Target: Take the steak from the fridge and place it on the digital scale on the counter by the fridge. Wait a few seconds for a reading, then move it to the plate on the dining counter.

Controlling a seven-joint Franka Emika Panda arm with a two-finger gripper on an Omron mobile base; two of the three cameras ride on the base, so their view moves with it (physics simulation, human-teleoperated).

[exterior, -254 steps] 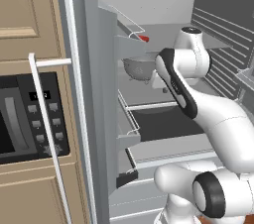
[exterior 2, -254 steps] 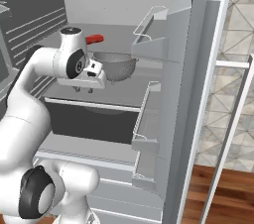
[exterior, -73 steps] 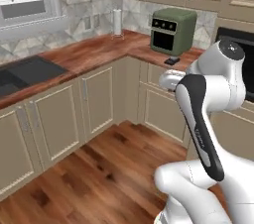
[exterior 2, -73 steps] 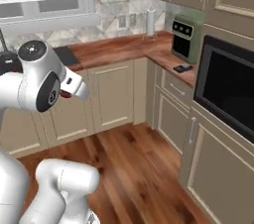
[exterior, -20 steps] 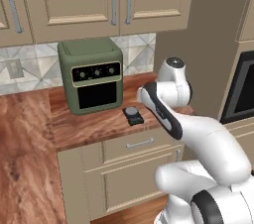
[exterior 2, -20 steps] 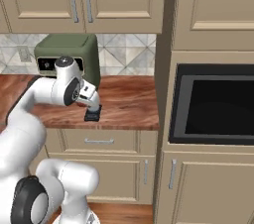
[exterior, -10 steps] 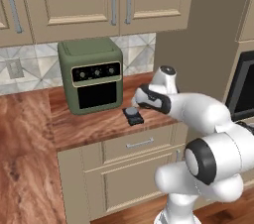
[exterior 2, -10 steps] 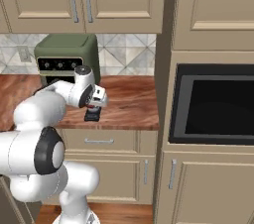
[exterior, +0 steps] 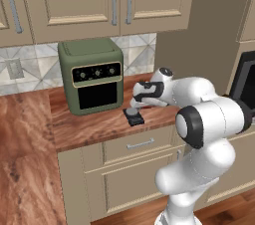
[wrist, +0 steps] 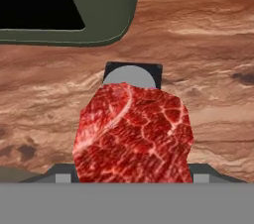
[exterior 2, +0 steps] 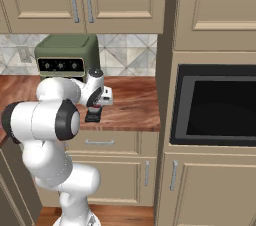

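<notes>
The steak is out of the fridge and is being carried over the counter [exterior: 89, 124], so the fetch is judged done; the set-down on the scale, the wait for a reading and the carry to the plate on the dining counter are all judged outstanding. The green toaster-oven box [exterior: 92, 75] is standing as the largest obstacle, just beyond and to one side of the fingers in the hand view, with its dark door front [wrist: 34, 0] close to the far edge of the scale. The white arm [exterior 2: 55, 112] is reaching low over the wood top, and the near counter edge [exterior 2: 125, 126] is lying close behind the fingers, so room for backing off looks narrow toward the cabinet fronts and wider to the bare wood on the side away from the oven. The digital scale [wrist: 132, 76] is sitting directly ahead of the fingers, partly covered by the meat. The gripper [exterior: 137, 100] is hovering just above the scale [exterior: 133, 116]. The steak [wrist: 133, 134] is hanging between the finger tips, which are clamping it; it is not yet resting on the grey round top, as far as can be judged.
</notes>
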